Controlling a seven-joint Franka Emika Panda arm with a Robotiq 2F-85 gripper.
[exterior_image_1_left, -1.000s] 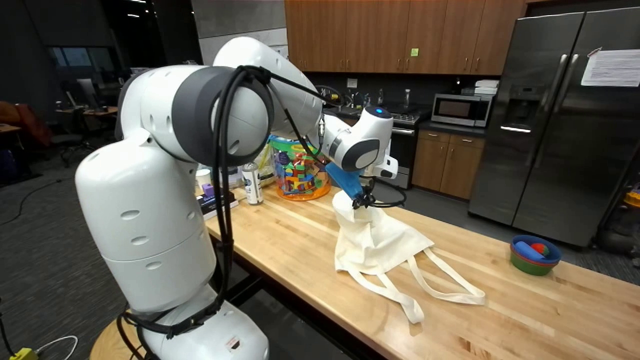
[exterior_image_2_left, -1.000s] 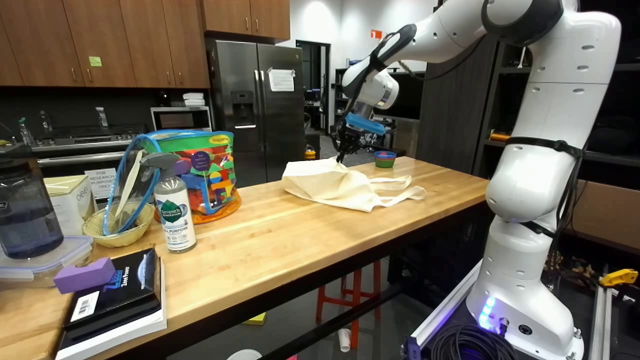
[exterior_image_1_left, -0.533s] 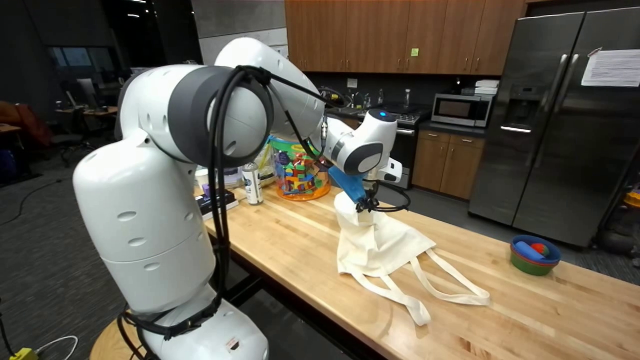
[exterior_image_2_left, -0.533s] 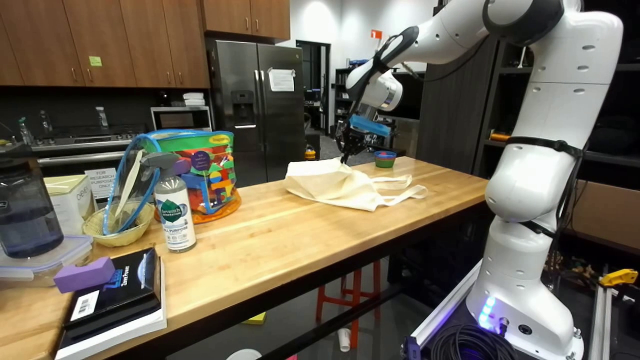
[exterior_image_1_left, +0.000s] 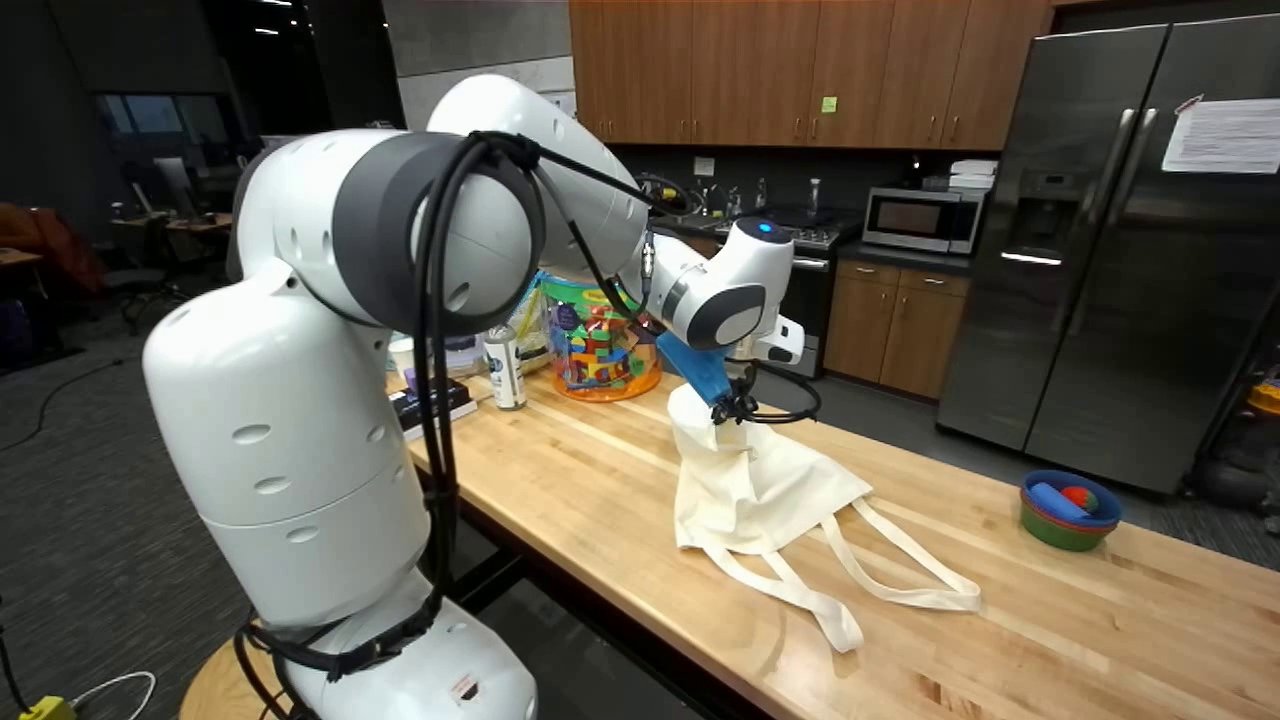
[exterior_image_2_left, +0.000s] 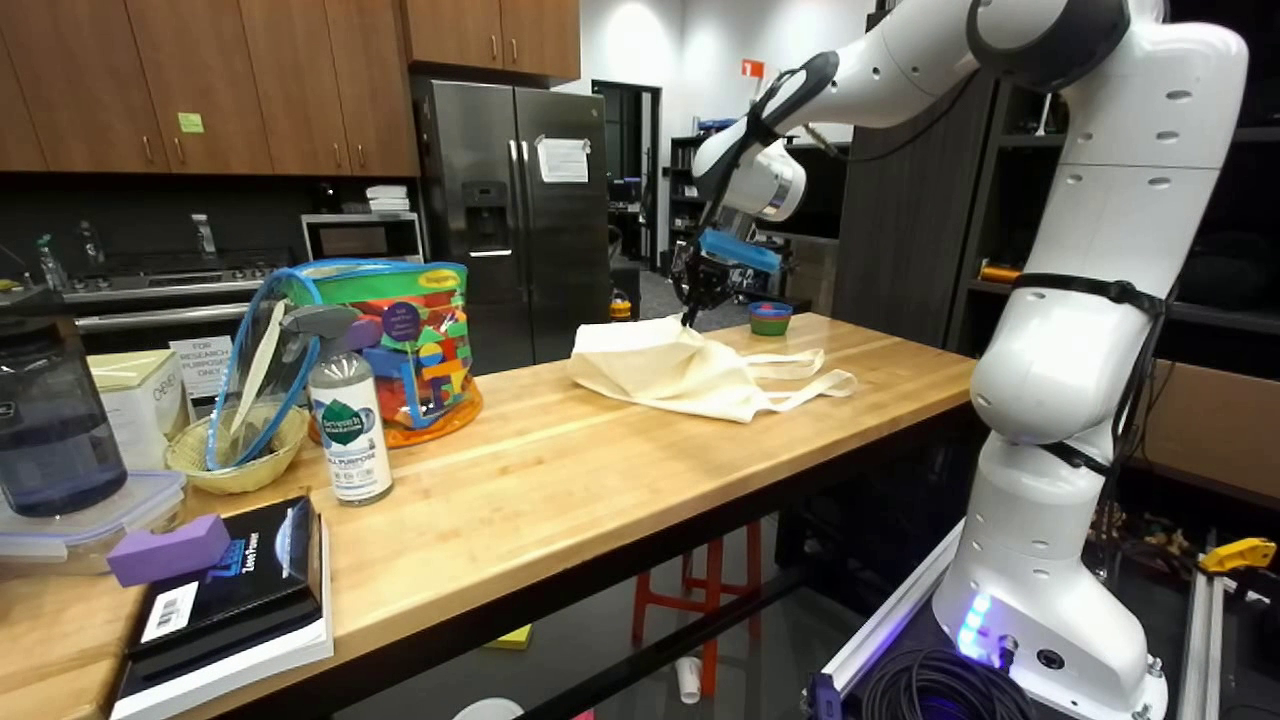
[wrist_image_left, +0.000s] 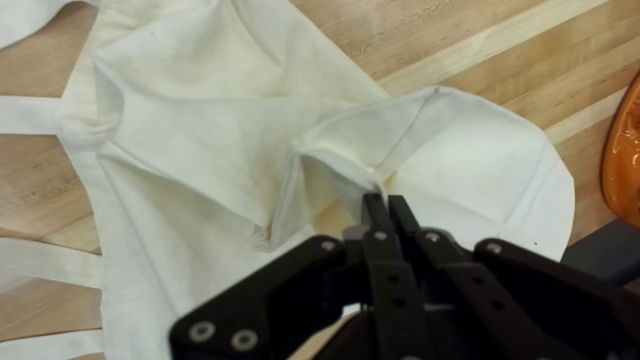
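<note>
A cream cloth tote bag (exterior_image_1_left: 740, 495) lies rumpled on the wooden table, its handles (exterior_image_1_left: 905, 600) stretched out away from the gripper. My gripper (wrist_image_left: 384, 199) is shut on a thin fold of the bag (wrist_image_left: 215, 140), and the cloth runs up between the two black fingertips. Around that pinched fold the fabric is raised into a peak, while much of the bag still rests on the wood. In an exterior view the gripper (exterior_image_2_left: 687, 318) points down at the bag's far side (exterior_image_2_left: 680, 365). The bag's underside is hidden.
Stacked bowls (exterior_image_1_left: 1066, 535) holding a blue and a red item stand at the table's far end. A clear bag of toy blocks (exterior_image_2_left: 400, 340) stands near the tote, its orange base (wrist_image_left: 625, 165) showing in the wrist view. A spray bottle (exterior_image_2_left: 350, 440) and black box (exterior_image_2_left: 230, 580) are nearby.
Over the last second the gripper has shifted slightly, dragging the tote a little with it toward the bowls' end. In the last half second almost nothing has moved.
</note>
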